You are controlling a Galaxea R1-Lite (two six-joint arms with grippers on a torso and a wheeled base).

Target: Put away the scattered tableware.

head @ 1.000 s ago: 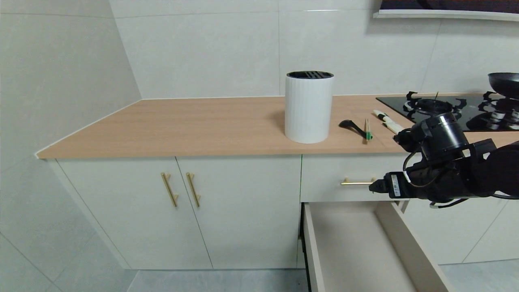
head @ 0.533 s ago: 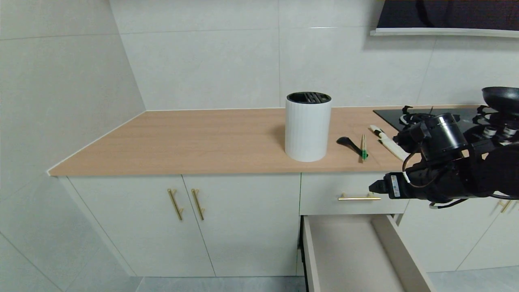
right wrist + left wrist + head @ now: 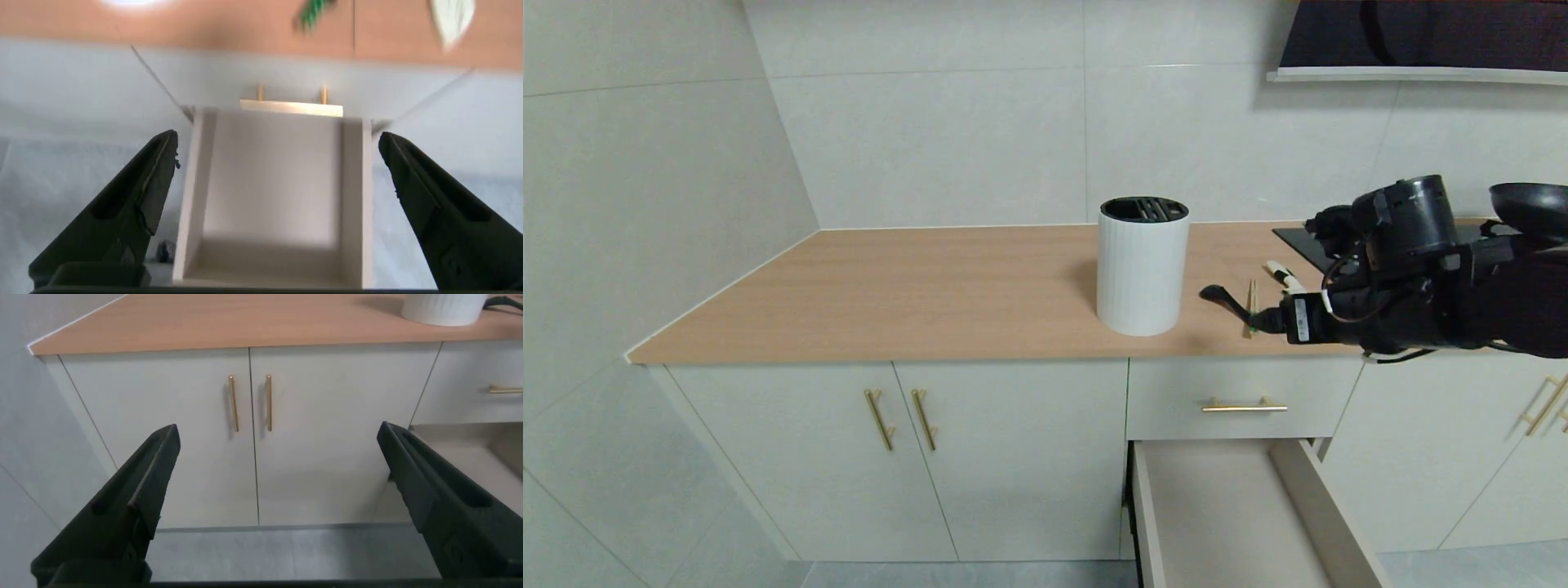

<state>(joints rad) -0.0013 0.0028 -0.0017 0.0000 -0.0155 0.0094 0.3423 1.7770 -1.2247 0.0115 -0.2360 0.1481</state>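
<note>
— Where is the tableware?

— On the wooden worktop (image 3: 931, 286), to the right of the white slotted holder (image 3: 1141, 265). A black spoon (image 3: 1223, 297) lies nearest the holder, a pair of chopsticks (image 3: 1251, 304) with a green band lies just beside it, and a white-handled utensil (image 3: 1284, 276) lies a little farther right (a knife, perhaps; I cannot tell). All three lie flat, apart from the holder.

— And the right gripper (image 3: 1262, 321)?

— It sits level with the worktop's front edge, its tip close to the near end of the chopsticks. I cannot tell whether it touches them. In its own wrist view the right gripper (image 3: 270, 204) has its jaws spread wide with nothing between them, and the open drawer (image 3: 189, 204) is below.

— What about that drawer?

— The drawer (image 3: 1327, 523) is pulled out under a shut one with a gold handle (image 3: 1245, 405).

— The left gripper (image 3: 270, 498)?

— It is down low, facing the cupboard doors (image 3: 249, 403); its jaws are also spread and hold nothing.

— Anything else?

— A black hob (image 3: 1307, 241) at the worktop's right end, with a dark pan (image 3: 1531, 200) on it.
</note>
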